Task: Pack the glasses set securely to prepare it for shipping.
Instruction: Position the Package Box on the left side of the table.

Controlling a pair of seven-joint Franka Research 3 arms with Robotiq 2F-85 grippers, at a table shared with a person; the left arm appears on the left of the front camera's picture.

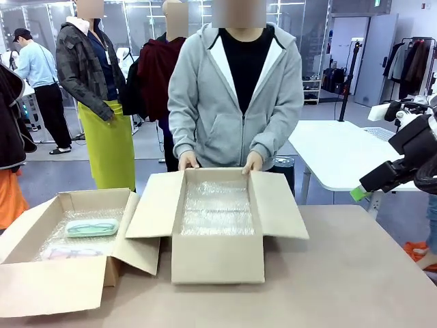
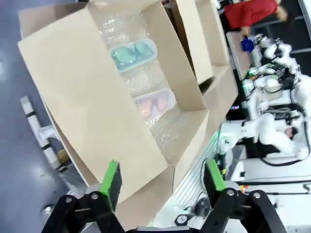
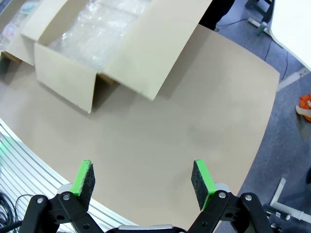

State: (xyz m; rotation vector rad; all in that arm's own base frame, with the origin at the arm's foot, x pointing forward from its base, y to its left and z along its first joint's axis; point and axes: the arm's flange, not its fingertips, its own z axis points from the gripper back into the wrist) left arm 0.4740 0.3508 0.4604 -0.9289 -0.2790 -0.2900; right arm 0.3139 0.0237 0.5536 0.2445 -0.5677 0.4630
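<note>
Left wrist view: both cases [image 2: 141,77] seemingly on bubble wrap [image 2: 165,128].

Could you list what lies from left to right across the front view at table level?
Left cardboard box holding the mint-green case and pink-clear case → middle cardboard box lined with bubble wrap → right gripper, fingers open.
</note>
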